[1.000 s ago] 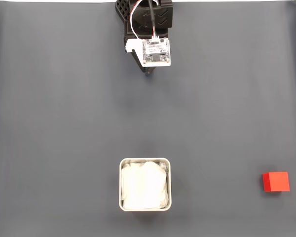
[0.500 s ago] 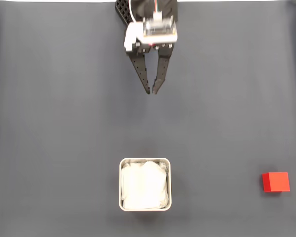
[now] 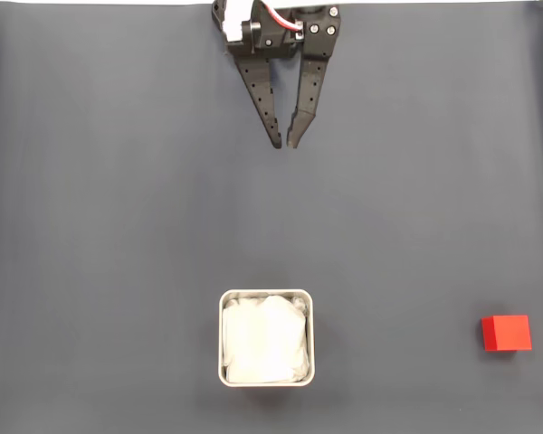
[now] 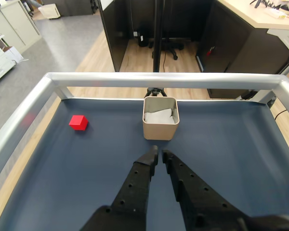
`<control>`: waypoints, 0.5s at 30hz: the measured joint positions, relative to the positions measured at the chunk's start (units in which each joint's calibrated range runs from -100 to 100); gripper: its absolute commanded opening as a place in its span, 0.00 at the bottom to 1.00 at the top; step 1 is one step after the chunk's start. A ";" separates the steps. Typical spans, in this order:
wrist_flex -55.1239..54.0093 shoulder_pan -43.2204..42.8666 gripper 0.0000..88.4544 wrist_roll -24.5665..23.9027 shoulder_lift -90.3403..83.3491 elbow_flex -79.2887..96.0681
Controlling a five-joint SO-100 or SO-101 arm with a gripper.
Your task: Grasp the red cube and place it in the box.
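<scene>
Fixed view
Fingers [image 3: 284,145]: two black prongs reaching down from the top edge; tips nearly together with a thin slit between them, nothing held.
Arm: black housing at the top centre, with a white part and red-and-white wires [image 3: 276,13] on it.
Counter [image 3: 118,226]: dark grey-blue sheet across almost the whole picture.
Box [image 3: 266,337]: square silver tin with rounded corners, bottom centre, roughly in line below the finger tips and well apart from them; crumpled white lining inside.
Cube [image 3: 506,332]: red, on the counter near the right edge, level with the box and well apart from it, far from the fingers.

Wrist view
Fingers [image 4: 158,156]: come in from the bottom edge, point up the picture; tips close together with a narrow gap, empty.
Box [image 4: 160,126]: upright on the counter just beyond the tips, near the far rail; outer wall looks beige here, white lining inside.
Cube [image 4: 78,122]: on the counter to the left of the box, apart from it, close to the left rail.
Counter [image 4: 231,154]: dark blue surface.
Rail [image 4: 164,80]: silver metal frame along the far side and both flanks of the counter.
Beyond the rail: wooden floor [image 4: 94,55], dark furniture [image 4: 236,38], a black stand [image 4: 157,29] and office-chair wheels [image 4: 166,48].
</scene>
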 measured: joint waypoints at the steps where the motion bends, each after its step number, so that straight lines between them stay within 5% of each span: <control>1: 0.72 0.00 0.00 0.00 0.87 -0.99; 15: 2.07 0.15 0.00 0.39 5.56 -3.25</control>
